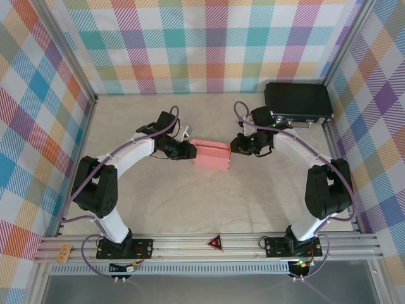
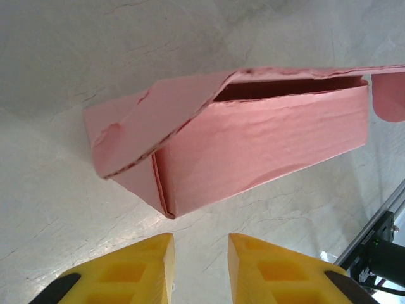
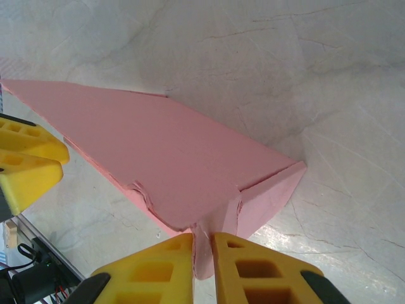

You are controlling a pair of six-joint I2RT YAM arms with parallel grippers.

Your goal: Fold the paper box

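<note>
Paper box [image 1: 211, 154] sits mid-bench [image 1: 190, 206], between the two claws. It's thin card, so I'd expect it to be light and floppy and to crease or tear easily; the edges look ragged. Best grabbed by flap edges near the fold lines, not mid-panel. Right claw [image 3: 202, 250] is pinched nearly closed on a thin flap at the box's right end. Left claw [image 2: 201, 247] is slightly apart and empty, just short of the left end corner, no contact. The lid on that side sits ajar.
</note>
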